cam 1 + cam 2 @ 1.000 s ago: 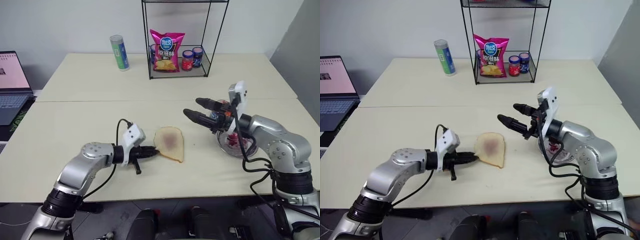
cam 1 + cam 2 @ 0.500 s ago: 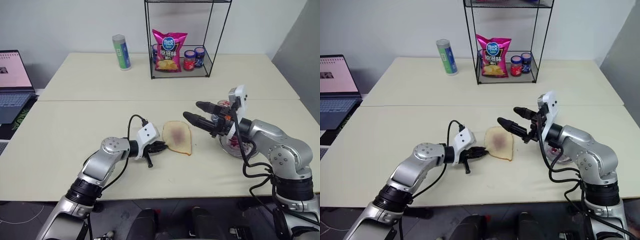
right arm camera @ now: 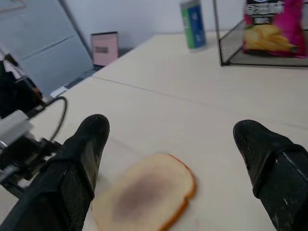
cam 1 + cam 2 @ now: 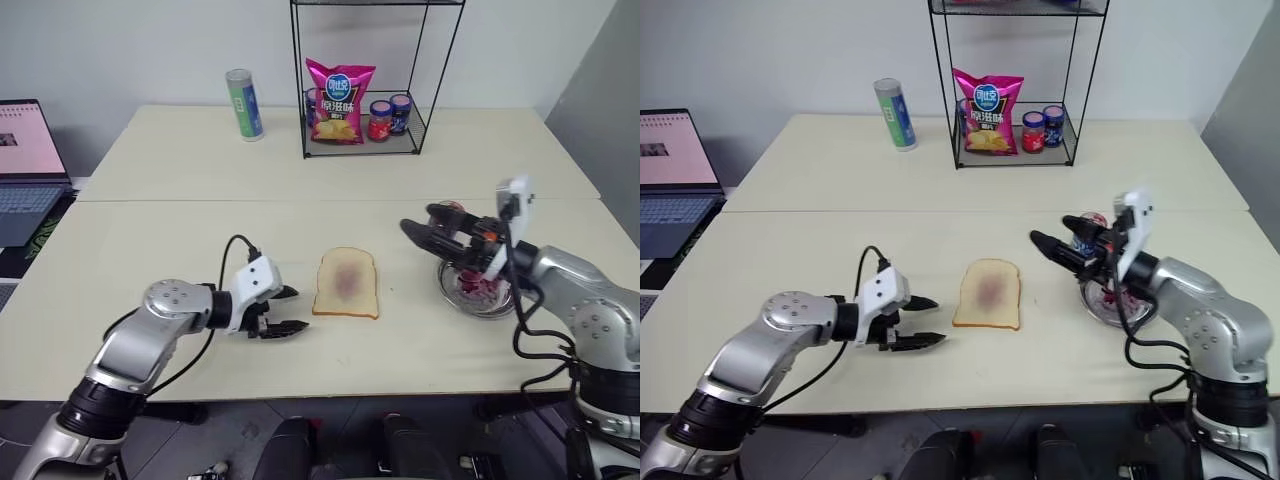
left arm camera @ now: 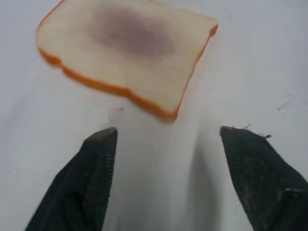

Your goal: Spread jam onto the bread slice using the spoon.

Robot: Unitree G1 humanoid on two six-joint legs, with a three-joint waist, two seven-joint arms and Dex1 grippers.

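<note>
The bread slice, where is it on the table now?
The bread slice lies flat near the middle of the front table, between the open left claw and the steel dish on its right.

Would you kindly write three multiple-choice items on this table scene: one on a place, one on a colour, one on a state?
1. Where does the bread slice lie?
A. flat on the table
B. in the wire rack
C. in the steel dish

2. What colour is the chip bag?
A. green
B. pink
C. white

3. How is the left end effector?
A. shut on the bread
B. shut on nothing
C. open, apart from the bread

Answers: 1 A, it rests on the tabletop between both arms; 2 B, pink foil; 3 C, its fingers spread short of the crust.
</note>
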